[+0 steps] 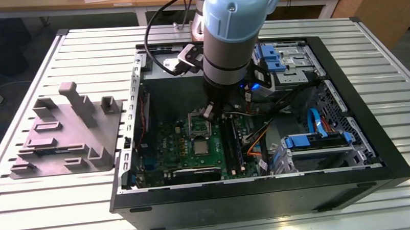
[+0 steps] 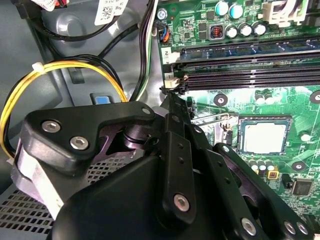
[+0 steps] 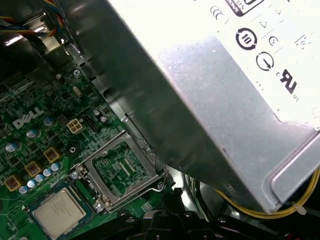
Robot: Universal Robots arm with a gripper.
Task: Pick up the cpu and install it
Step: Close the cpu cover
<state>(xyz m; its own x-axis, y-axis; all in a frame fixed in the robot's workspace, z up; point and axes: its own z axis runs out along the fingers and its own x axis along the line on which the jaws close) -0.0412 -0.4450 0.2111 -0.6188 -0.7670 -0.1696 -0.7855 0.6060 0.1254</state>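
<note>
The cpu (image 1: 201, 147) lies flat in its socket on the green motherboard (image 1: 172, 147), its pale silver top showing in both wrist views (image 2: 263, 136) (image 3: 60, 212). Right beside it the socket's metal load frame (image 3: 120, 167) (image 1: 200, 126) stands swung open, and its thin wire lever (image 2: 215, 118) (image 3: 160, 184) sticks out past the frame. My gripper (image 1: 212, 113) hangs inside the case just above the open frame and beside the cpu, holding nothing that I can see. Its black linkage (image 2: 170, 100) covers much of the second wrist view.
A big grey box with a white label (image 3: 225, 100) sits at the case's far wall, close above the socket. Memory slots (image 2: 250, 65), yellow and black cables (image 2: 65, 67) and blue drive caddies (image 1: 315, 141) crowd the case. A grey-purple fixture (image 1: 62, 135) stands on the table at the exterior view's left.
</note>
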